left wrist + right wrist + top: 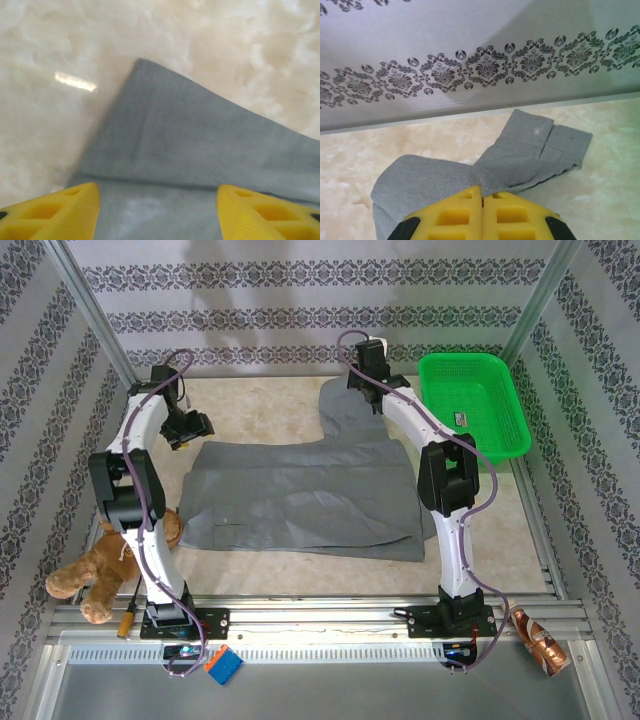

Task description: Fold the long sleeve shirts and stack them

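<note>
Along the far table (260, 400) edge, right gripper (482, 197) pinched the shirt (300, 495) sleeve; left gripper (157, 202) hung wide over a corner — cloth looked limp, take corners.

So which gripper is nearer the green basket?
Right. The right gripper is at the far side of the table, just left of the basket, shut on the sleeve of the shirt. The left gripper hangs open over the shirt's far left corner, across the table.
</note>
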Robot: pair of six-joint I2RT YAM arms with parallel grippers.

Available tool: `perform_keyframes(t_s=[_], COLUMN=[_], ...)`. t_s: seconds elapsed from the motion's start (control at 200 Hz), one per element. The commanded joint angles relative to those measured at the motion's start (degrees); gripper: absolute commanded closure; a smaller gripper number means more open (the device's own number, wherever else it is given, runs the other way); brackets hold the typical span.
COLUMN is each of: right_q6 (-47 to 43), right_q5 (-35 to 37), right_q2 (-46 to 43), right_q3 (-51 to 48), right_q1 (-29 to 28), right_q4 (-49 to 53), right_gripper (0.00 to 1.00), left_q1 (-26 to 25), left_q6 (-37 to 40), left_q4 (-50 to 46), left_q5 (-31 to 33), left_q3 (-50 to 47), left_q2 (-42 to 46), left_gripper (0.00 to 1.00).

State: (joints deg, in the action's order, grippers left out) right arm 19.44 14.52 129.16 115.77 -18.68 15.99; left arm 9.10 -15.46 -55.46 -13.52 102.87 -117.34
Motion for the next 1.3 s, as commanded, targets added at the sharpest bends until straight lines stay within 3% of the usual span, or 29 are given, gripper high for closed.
perform_keyframes(t_s=[0.0,0.34,0.864,1.294], right_q6=[-1.2,-1.7,-2.2,-2.5], right_q5=[-0.2,-0.1,-0.5,-0.9], right_q2=[-3.2,-4.8,-4.9,-5.8], right_q3=[-2.1,-5.5,-7.1,-8.9], right_q1=[-1.0,-2.2,-2.6,-2.7], right_q4=[-0.4,0.5,1.0,0.8], right_gripper=[1.0,1.0,1.0,1.0], left_q1=[0.6,0.5,-0.6,-1.3], left_q6=[5.0,5.5,3.8,4.6], left_q4=[-3.4,-3.0,0.0,0.0], left_q5=[2.0,0.3,-1.7,0.9], left_q3=[5.5,13.1,14.3,14.4], left_q2=[-4.4,-14.0,-19.2,-21.0], left_gripper=[0.42,0.53,0.58,0.64])
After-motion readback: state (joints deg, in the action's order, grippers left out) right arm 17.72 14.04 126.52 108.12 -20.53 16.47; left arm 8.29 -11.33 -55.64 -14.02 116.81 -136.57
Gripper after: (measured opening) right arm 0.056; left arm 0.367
